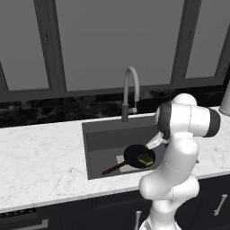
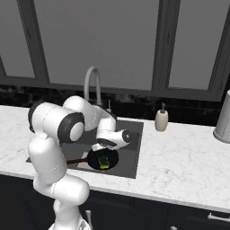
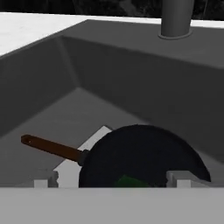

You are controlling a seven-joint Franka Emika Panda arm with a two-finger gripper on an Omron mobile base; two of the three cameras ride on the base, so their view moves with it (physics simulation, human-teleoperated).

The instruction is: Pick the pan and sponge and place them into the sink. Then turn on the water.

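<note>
Hand view: pan [image 3: 144,157] lies on the floor of the sink [image 3: 52,78], reddish handle pointing left, over the light square.
Sponge [image 1: 144,158]: yellow-green, resting inside the pan.
Gripper [image 2: 104,154]: jaws spread wide just above the pan and sponge, holding nothing.
Faucet [image 1: 130,92]: arched grey, at the sink's far edge.
Counter [image 1: 40,157]: white marble around the dark basin; soap bottle [image 2: 161,120] right of the sink, by the dark backsplash.
Room: grey window panes [image 1: 112,40] in dark frames above, dark cabinets [image 2: 179,218] below.
</note>
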